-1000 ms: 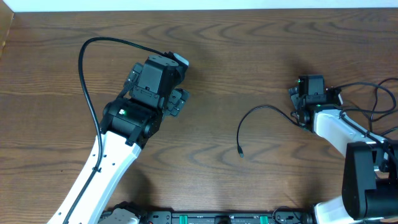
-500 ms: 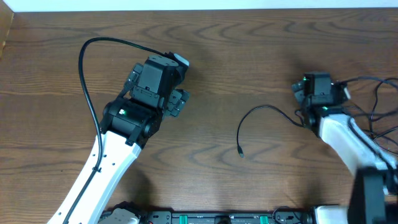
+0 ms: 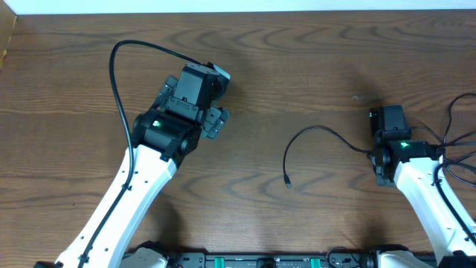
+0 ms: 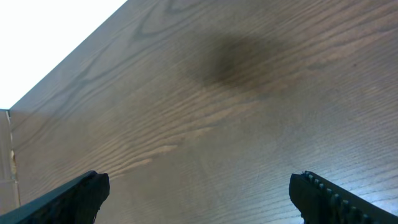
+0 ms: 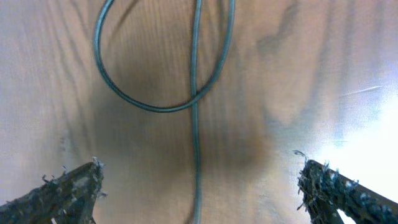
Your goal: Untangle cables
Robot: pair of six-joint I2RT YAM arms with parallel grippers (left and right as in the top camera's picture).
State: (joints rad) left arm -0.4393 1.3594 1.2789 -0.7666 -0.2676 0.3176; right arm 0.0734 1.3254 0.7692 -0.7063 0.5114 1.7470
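A thin black cable (image 3: 309, 129) lies on the wooden table and curves from a small plug end (image 3: 288, 182) up and over to my right gripper (image 3: 384, 151). In the right wrist view this gripper (image 5: 199, 193) is open. The cable (image 5: 194, 137) runs along the table between its fingers, untouched, and forms a loop (image 5: 155, 102) further ahead. More thin black cords (image 3: 455, 126) lie looped at the right edge, partly behind the right arm. No white cable is in view. My left gripper (image 3: 223, 97) is open and empty over bare wood, as the left wrist view (image 4: 200, 193) shows.
A thick black cord (image 3: 113, 71) arches from the left arm over the table's left part. The table's far edge (image 3: 238, 11) meets a white surface. A dark rail (image 3: 260, 260) with green clips runs along the front edge.
My right arm has swung to the right and toward the front, along the cable. My left arm has shifted slightly to the right. The curved cable has not moved.
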